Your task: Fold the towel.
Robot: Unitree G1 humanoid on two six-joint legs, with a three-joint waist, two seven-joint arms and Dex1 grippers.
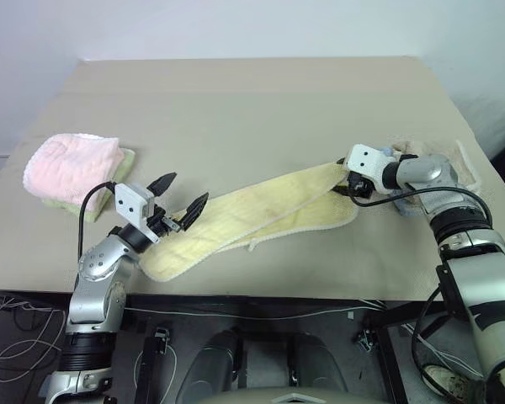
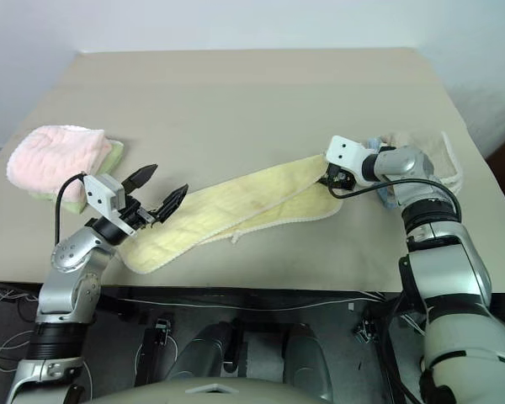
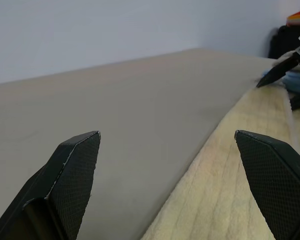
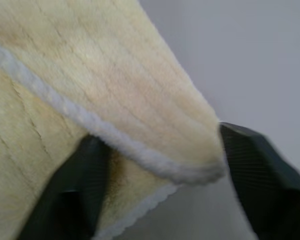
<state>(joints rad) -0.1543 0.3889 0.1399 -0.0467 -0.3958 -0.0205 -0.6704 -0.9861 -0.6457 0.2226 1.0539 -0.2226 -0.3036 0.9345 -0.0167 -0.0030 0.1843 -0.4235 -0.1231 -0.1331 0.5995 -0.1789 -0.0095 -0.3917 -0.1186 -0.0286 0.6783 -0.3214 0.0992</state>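
1. At the right middle of the left eye view, the right gripper (image 1: 347,178) sits at the far end of the towel (image 1: 261,212). In its wrist view its two black fingers (image 4: 80,185) stand on either side of the towel's folded corner, one under the pale edging and one just off the tip; whether they have closed on the cloth cannot be told.
2. Lower left in the same view, the left gripper (image 1: 178,199) hangs over the towel's near end with its fingers spread wide and nothing between them. Its wrist view shows one fingertip (image 3: 80,155) over bare table and the other over the ribbed yellow cloth.
3. The towel, pale yellow and long, lies slantwise across the table (image 1: 252,101) from lower left up to right middle, doubled lengthwise so that a white stitched border runs along its middle and lower edge.
4. Behind the right wrist, at the table's right edge, lies a beige towel with pale trim (image 1: 454,160), and something light blue (image 2: 385,195) shows beneath the forearm.
5. Upper left of the left gripper, well apart from the yellow towel, a fluffy pink towel (image 1: 71,166) rests folded on a pale green cloth (image 1: 126,160).
6. No logo or readable writing can be made out on any cloth.
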